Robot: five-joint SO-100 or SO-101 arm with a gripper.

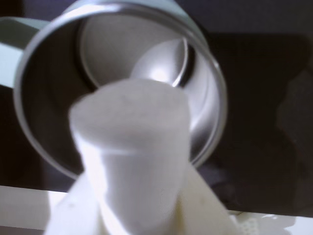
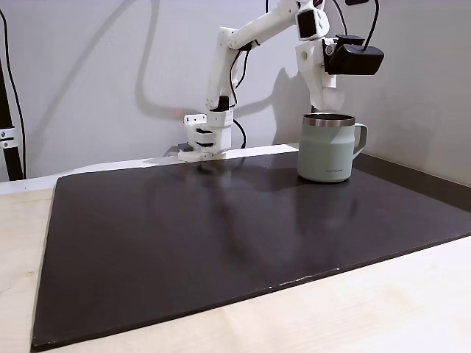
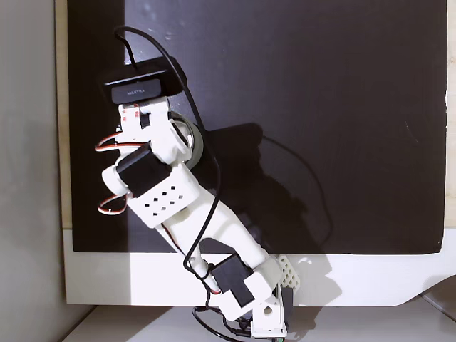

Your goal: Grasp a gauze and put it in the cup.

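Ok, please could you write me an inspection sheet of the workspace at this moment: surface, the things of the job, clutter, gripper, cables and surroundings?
Surface: dark mat on a light wooden table; bare apart from the cup.
Gauze: white roll in the gripper, above the cup's opening in the wrist view; not yet inside.
Cup: pale grey-green mug, upright, steel rim, handle to the right in a fixed view.
Clutter: nothing seen.
Gripper: gripper opening around the gauze, hanging just above the cup's rim.
Cables: black cable runs along the arm to the wrist camera; it hangs clear of the mat.
Surroundings: plain light wall behind the table.
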